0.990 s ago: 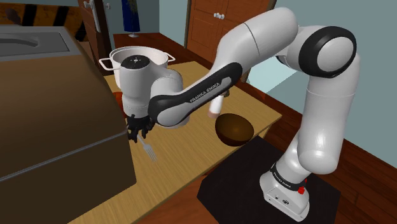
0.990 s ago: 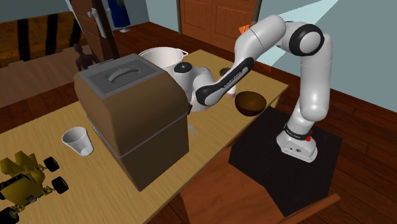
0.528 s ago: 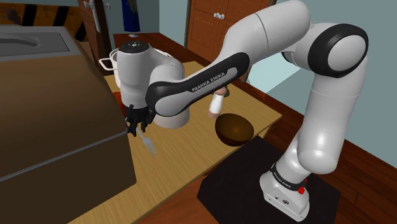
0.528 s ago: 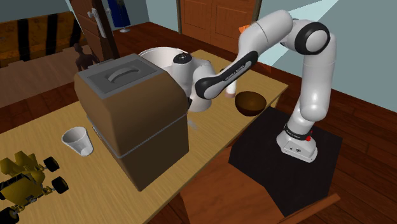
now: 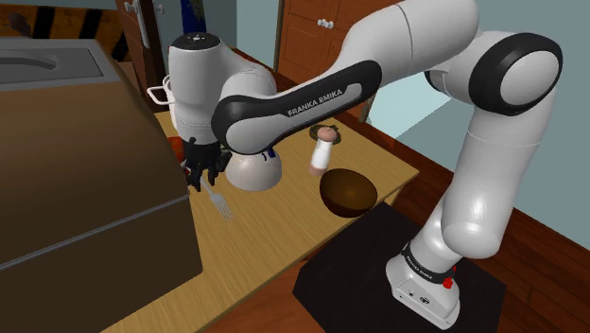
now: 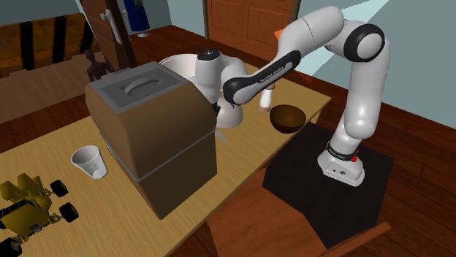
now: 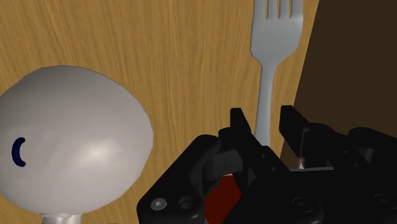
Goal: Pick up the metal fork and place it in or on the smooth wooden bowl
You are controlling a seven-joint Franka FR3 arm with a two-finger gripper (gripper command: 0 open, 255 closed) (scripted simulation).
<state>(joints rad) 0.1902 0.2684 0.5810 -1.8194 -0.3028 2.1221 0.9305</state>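
A grey metal fork (image 5: 220,204) hangs from my black gripper (image 5: 200,176), just off the wooden table (image 5: 274,246) beside the big brown box. In the wrist view the gripper (image 7: 265,122) is shut on the fork (image 7: 275,38), its handle clasped between both fingers and the tines pointing away over the table. The second exterior view shows the gripper (image 6: 216,124) and the fork (image 6: 221,137) at the box's corner. The dark brown wooden bowl (image 5: 348,190) (image 6: 287,117) stands empty near the table edge closest to the stand, well apart from the gripper.
The brown box (image 5: 76,180) rises right next to the gripper. A white rounded object (image 5: 253,170) (image 7: 70,140) sits on the gripper's other side, a white pot (image 6: 179,67) behind it. A small shaker (image 5: 324,151) stands beyond the bowl. A white cup (image 6: 89,160) and a toy car (image 6: 29,204) lie past the box.
The arm has risen and the gripper has lifted the fork up from the table, drifting slightly toward the box. The bowl has not moved.
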